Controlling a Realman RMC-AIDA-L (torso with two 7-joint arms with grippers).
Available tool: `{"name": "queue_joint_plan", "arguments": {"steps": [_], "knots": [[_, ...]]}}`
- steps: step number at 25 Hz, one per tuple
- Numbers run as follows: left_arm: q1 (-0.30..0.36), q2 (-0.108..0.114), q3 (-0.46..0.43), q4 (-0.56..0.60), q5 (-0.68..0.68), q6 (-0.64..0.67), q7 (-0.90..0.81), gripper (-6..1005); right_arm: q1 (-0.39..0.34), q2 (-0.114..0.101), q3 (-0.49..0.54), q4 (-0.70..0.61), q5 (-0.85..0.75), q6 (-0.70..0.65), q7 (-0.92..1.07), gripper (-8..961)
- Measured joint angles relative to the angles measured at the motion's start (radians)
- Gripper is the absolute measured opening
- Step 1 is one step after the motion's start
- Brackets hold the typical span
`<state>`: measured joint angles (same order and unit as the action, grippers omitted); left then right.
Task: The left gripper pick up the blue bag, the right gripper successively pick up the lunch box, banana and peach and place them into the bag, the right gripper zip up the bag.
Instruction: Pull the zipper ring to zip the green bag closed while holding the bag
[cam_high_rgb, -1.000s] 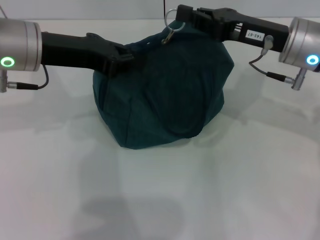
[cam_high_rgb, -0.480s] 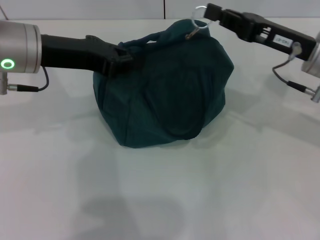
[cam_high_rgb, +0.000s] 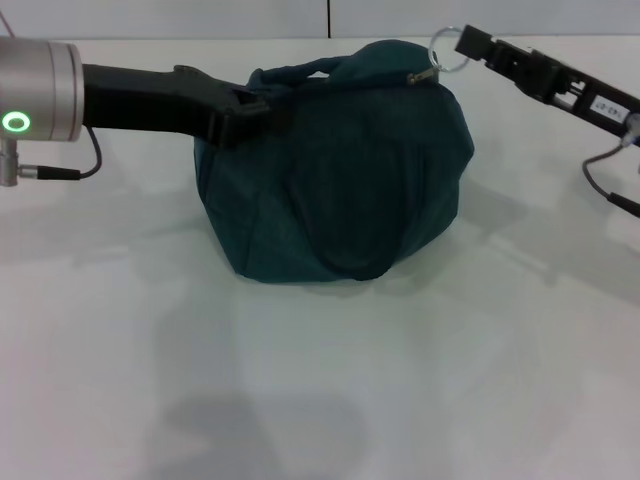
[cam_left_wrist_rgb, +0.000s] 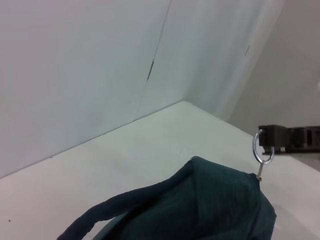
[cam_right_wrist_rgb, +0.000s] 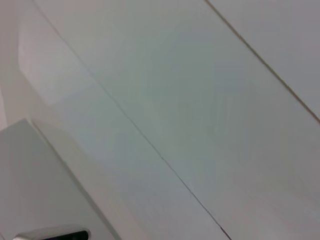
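Blue bag (cam_high_rgb: 335, 175) sits bulging; left gripper (cam_high_rgb: 243, 108) clenches its 10 o'clock rim, right gripper (cam_high_rgb: 468, 43) grasps the zipper ring (cam_high_rgb: 446, 48) (2 o'clock).

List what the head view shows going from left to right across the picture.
Left arm's silver wrist housing with the green light → left gripper at the bag's edge → dark blue-green fabric bag → silver metal zipper ring → right gripper holding that ring.

Bare table (cam_high_rgb: 320, 400) lies open before the bulging bag (cam_high_rgb: 335, 180)
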<state>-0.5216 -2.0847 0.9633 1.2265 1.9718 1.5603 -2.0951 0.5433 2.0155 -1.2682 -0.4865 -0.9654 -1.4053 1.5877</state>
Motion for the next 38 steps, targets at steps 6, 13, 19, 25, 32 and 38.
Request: {"name": "queue_joint_plan", "arguments": {"steps": [6,13,19,25,32,38], "knots": [[0.0,-0.003,-0.001,-0.012,-0.003,-0.001,-0.031,45,-0.007,-0.002,0.018,0.056,0.0,-0.041,0.022,75],[-0.003,0.0,-0.003,-0.059,-0.026,-0.025,-0.058,45,-0.025,0.0,0.023,0.091,0.0,-0.06,0.047,77],[-0.003,0.0,-0.002,-0.07,-0.055,-0.028,-0.058,45,-0.035,-0.002,0.058,0.127,0.001,-0.071,0.075,79],[-0.003,-0.002,0.007,-0.078,-0.086,-0.028,-0.056,46,-0.036,-0.003,0.082,0.146,0.001,-0.076,0.093,82],[-0.001,-0.002,0.026,-0.079,-0.107,-0.023,-0.047,46,-0.038,-0.003,0.153,0.199,0.003,-0.07,0.134,84],[0.007,-0.002,0.046,-0.079,-0.148,-0.013,-0.021,46,-0.048,-0.003,0.178,0.214,0.003,-0.039,0.171,86]]}}
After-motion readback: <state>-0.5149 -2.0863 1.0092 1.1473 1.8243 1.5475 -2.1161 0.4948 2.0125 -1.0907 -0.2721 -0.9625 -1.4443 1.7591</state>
